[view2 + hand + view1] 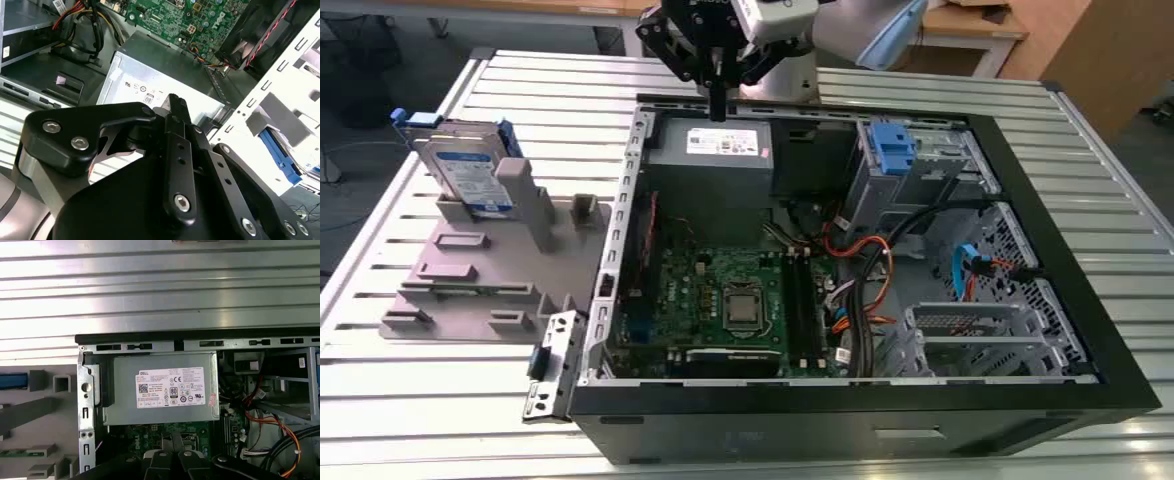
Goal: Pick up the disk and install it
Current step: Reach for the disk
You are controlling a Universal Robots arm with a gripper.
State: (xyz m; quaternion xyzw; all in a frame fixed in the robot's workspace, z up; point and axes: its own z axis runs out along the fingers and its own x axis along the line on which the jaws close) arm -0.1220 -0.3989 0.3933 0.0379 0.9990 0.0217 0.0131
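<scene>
One disk (464, 172) stands on edge in the grey holder (467, 275) on the worktop (400, 400), at the exterior view's left, well apart from my end effector (718, 110). I see the end effector hanging over the far end of the open computer case (854, 430), just above the grey power supply (720, 148). Its fingers (718, 98) are pressed together, pinching nothing. In the second wrist view the power supply's sticker (142, 92) lies just beyond the fingertips (176, 107).

The gripper (175, 102), jaws seemingly pressed together, points at the grey power supply (165, 65); a green motherboard (200, 20) lies beyond.
</scene>
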